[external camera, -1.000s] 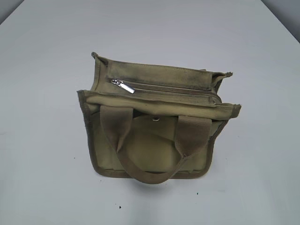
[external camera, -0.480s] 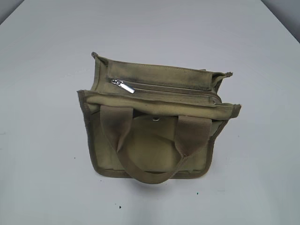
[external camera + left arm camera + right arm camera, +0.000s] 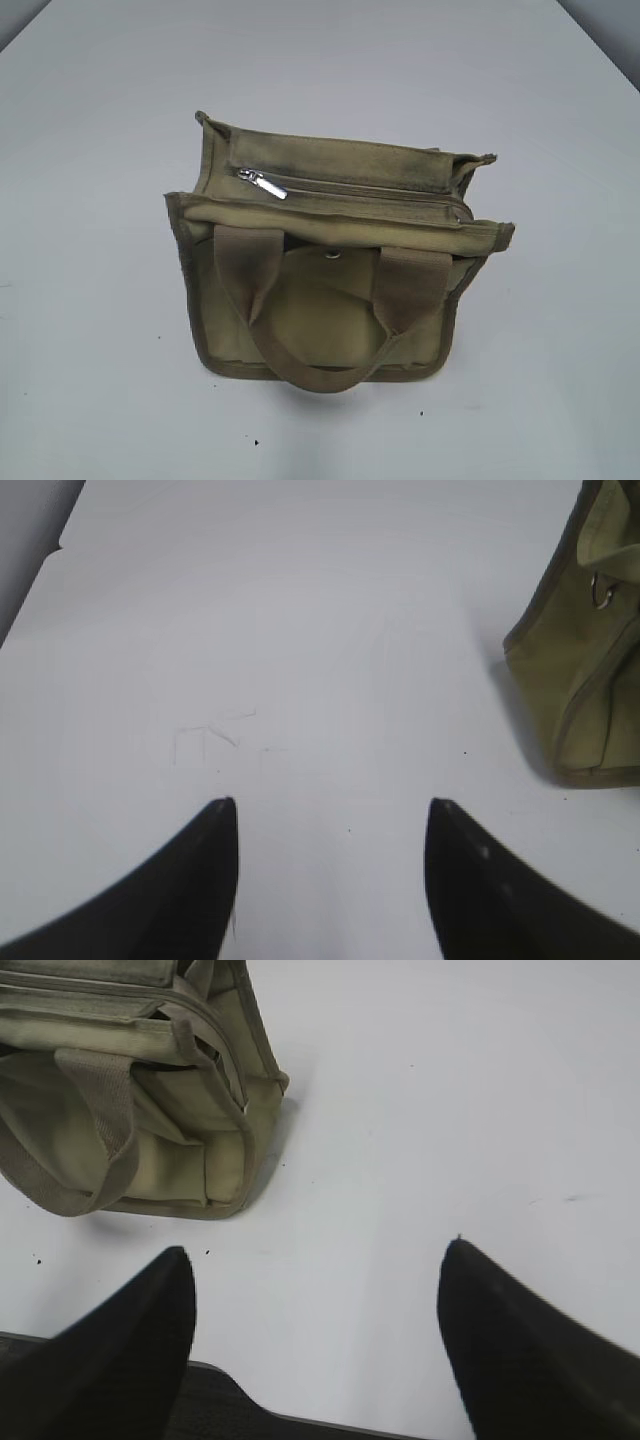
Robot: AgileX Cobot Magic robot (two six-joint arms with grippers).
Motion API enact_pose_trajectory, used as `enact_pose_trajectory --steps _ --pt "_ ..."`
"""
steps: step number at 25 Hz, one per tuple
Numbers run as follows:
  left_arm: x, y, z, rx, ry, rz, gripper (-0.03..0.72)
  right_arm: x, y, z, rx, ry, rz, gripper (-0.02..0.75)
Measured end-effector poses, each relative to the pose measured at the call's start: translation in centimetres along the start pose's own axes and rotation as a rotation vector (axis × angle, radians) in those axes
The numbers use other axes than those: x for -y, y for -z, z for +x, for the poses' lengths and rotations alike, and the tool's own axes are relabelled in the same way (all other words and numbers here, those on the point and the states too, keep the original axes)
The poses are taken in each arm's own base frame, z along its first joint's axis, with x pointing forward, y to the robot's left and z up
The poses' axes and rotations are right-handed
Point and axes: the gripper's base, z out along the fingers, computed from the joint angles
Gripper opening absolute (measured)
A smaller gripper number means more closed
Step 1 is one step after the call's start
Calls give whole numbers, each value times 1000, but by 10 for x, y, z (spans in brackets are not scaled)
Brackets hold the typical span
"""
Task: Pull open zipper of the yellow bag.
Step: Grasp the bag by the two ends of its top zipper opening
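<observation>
The yellow bag (image 3: 330,260) stands in the middle of the white table, its two webbing handles hanging down the near side. Along its top runs the zipper (image 3: 360,190), closed, with the silver pull tab (image 3: 263,182) at the left end. No gripper shows in the exterior view. In the left wrist view my left gripper (image 3: 332,805) is open over bare table, the bag (image 3: 585,670) off to its right. In the right wrist view my right gripper (image 3: 318,1250) is open near the table's front edge, the bag (image 3: 140,1090) at upper left.
A round metal snap stud (image 3: 332,255) sits on the bag's front flap. The white table (image 3: 100,120) spreads on all sides of the bag. Its dark front edge (image 3: 300,1425) shows under the right gripper.
</observation>
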Motion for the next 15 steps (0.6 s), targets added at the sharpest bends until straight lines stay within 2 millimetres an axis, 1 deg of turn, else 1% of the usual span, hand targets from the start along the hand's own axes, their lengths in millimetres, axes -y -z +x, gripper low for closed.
enact_pose_trajectory --steps 5,8,11,13,15 --pt "0 0 0 2 -13 27 454 0 0 0 3 3 -6 583" --pt "0 -3 -5 -11 -10 45 454 2 -6 -7 -22 5 -31 583" --pt "4 -10 -26 32 39 101 454 6 -17 -24 -19 42 -44 583" --pt "8 -21 -44 45 109 169 454 8 -28 -37 -22 88 -54 583" --pt "11 -37 -60 26 190 226 454 9 -38 -47 -33 132 -80 583"
